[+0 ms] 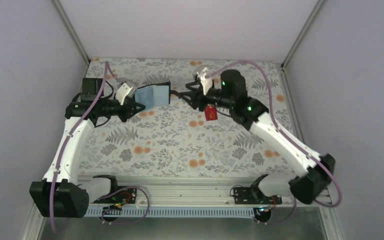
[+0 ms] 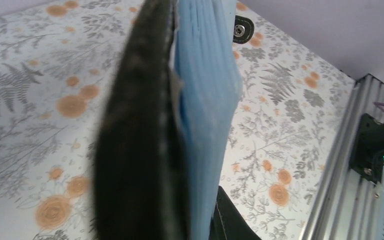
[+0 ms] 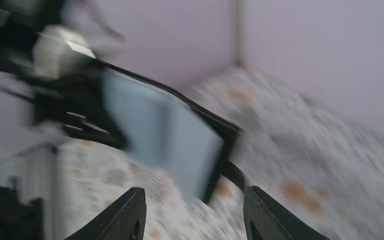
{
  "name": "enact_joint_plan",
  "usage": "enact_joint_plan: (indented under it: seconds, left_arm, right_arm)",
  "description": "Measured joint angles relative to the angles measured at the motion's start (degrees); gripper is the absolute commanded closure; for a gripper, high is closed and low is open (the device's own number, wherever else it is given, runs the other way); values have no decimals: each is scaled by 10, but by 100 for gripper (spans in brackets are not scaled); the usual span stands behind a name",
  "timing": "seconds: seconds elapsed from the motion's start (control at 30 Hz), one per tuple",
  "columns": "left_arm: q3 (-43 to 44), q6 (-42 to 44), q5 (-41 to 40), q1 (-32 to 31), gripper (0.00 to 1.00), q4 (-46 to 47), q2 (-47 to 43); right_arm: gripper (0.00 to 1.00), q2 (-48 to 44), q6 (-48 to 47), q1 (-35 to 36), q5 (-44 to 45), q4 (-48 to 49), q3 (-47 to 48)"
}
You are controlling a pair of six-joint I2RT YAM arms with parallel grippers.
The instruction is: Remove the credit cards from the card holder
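Observation:
My left gripper (image 1: 136,104) is shut on the card holder (image 1: 153,95) and holds it open above the table, its light blue inside facing up. In the left wrist view the holder (image 2: 200,100) fills the middle, dark outer side on the left, and one dark finger (image 2: 232,217) shows beside it. My right gripper (image 1: 186,97) is open and empty, just right of the holder's edge. In the blurred right wrist view the holder (image 3: 170,135) lies ahead of the spread gripper (image 3: 192,210). A red card (image 1: 210,113) lies on the table under the right wrist. The blue and teal-green cards are not visible.
The table is covered by a floral cloth (image 1: 180,145) and enclosed by plain walls on three sides. A metal rail (image 1: 180,187) with the arm bases runs along the near edge. The holder's snap strap (image 2: 242,30) hangs off its far end.

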Motion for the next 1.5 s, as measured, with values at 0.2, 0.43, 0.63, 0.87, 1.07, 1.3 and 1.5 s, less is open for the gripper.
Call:
enact_joint_plan:
  seconds: [0.2, 0.43, 0.63, 0.87, 1.07, 1.3, 1.5]
  left_arm:
    - [2, 39, 79, 0, 97, -33, 0]
    - [7, 99, 156, 0, 98, -81, -3]
    - [15, 156, 195, 0, 98, -128, -4]
    - [17, 177, 205, 3, 86, -148, -6]
    - [21, 202, 223, 3, 98, -159, -8]
    - [30, 193, 226, 2, 98, -160, -9]
    - [18, 126, 174, 2, 98, -96, -8]
  right_arm:
    - [1, -67, 43, 99, -2, 166, -54]
    - [1, 21, 56, 103, 37, 156, -50]
    - [54, 31, 37, 103, 3, 151, -50]
    - [96, 27, 7, 102, -125, 151, -50]
    - [61, 10, -20, 97, -169, 143, -53]
    - [50, -37, -30, 86, -104, 109, -53]
    - [49, -113, -29, 79, -99, 109, -54]
